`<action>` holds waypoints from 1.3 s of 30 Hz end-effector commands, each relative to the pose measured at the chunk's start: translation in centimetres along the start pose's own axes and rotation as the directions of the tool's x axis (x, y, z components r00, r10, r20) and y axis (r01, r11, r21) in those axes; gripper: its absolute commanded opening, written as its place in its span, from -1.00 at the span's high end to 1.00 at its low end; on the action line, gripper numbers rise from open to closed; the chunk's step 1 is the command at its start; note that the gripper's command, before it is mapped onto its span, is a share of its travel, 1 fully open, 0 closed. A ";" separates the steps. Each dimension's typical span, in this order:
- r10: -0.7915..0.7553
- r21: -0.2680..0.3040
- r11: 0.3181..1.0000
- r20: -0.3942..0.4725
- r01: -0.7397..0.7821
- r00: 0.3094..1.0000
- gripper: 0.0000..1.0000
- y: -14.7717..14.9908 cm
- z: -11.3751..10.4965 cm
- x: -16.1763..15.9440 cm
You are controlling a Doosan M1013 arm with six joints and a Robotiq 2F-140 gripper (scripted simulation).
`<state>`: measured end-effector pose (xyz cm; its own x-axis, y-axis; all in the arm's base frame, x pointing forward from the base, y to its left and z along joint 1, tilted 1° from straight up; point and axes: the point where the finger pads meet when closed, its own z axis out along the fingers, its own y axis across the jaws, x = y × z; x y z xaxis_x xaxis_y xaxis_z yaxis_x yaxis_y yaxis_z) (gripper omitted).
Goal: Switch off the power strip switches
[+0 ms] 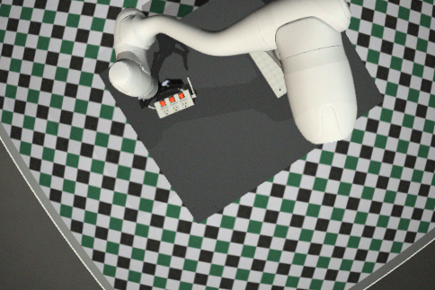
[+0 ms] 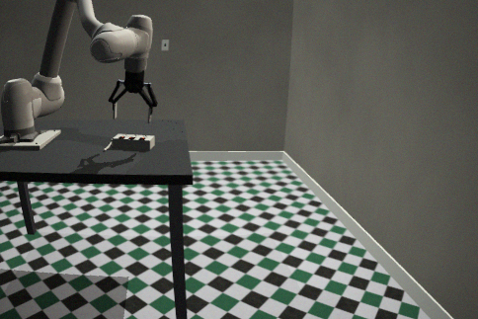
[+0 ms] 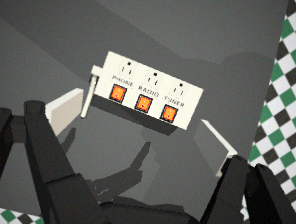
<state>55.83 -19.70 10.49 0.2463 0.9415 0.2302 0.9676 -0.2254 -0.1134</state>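
A white power strip lies flat on the dark table, the right way up. It has three orange-lit switches in a row, labelled PHONE, RADIO and TUNER. The strip also shows in the top view and the exterior view. My gripper hangs above the strip, clear of it, pointing down. It is open and empty. In the wrist view its two fingertip pads stand wide, one on each side below the strip.
The dark table holds the arm's base plate at its far left in the exterior view. The strip lies near the table's edge, with checkered floor beyond. A short cord stub sticks out of the strip's PHONE end.
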 end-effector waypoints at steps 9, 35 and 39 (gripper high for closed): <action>0.000 0.000 1.000 0.000 0.000 1.000 -1.00 0.0 0.0 0.0; 0.000 0.000 1.000 0.000 0.000 1.000 -1.00 0.0 0.0 0.0; -0.006 -0.005 1.000 0.017 0.006 1.000 -1.00 -0.2 -0.3 0.1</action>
<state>55.82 -19.69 10.51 0.2457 0.9419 0.2291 0.9678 -0.2250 -0.1129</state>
